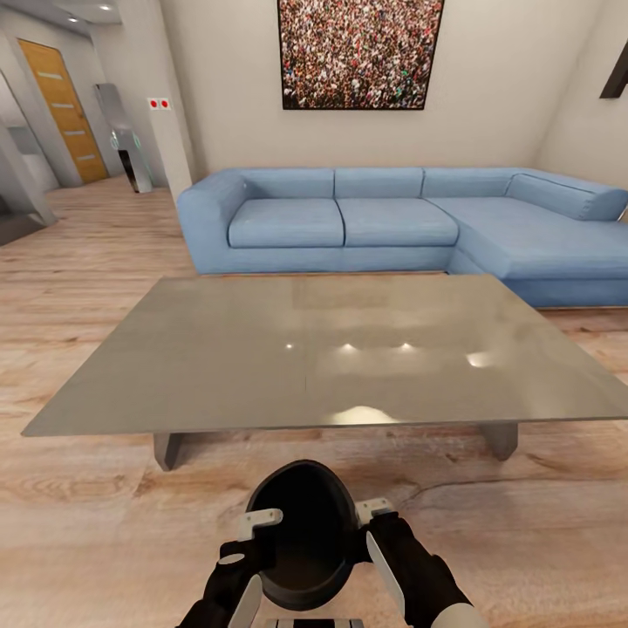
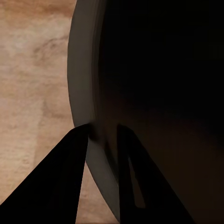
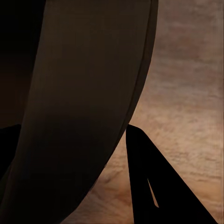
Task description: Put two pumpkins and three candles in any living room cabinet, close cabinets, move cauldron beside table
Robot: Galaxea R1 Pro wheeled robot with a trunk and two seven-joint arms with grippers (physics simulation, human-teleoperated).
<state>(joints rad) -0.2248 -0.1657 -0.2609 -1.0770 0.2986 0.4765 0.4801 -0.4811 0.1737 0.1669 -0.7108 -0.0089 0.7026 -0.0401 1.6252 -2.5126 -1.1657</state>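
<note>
- Two grippers hold one cauldron (image 1: 301, 532) – mouth tilted up toward the camera, just in front of the table's (image 1: 218, 366) near edge.
- Bare wood floor (image 1: 105, 515) lies between cauldron and table; a blue sofa (image 1: 349, 218) stands beyond the table.
- Left gripper (image 1: 251, 545) pinches the rim (image 2: 86, 93), one finger (image 2: 51, 182) either side; right gripper (image 1: 373, 534) likewise clamps the wall (image 3: 84, 107).

A low grey coffee table (image 1: 262, 366) with a glossy top stands on the light wood plank floor (image 1: 87, 523). A blue corner sofa (image 1: 392, 222) sits on the floor beyond it.
</note>
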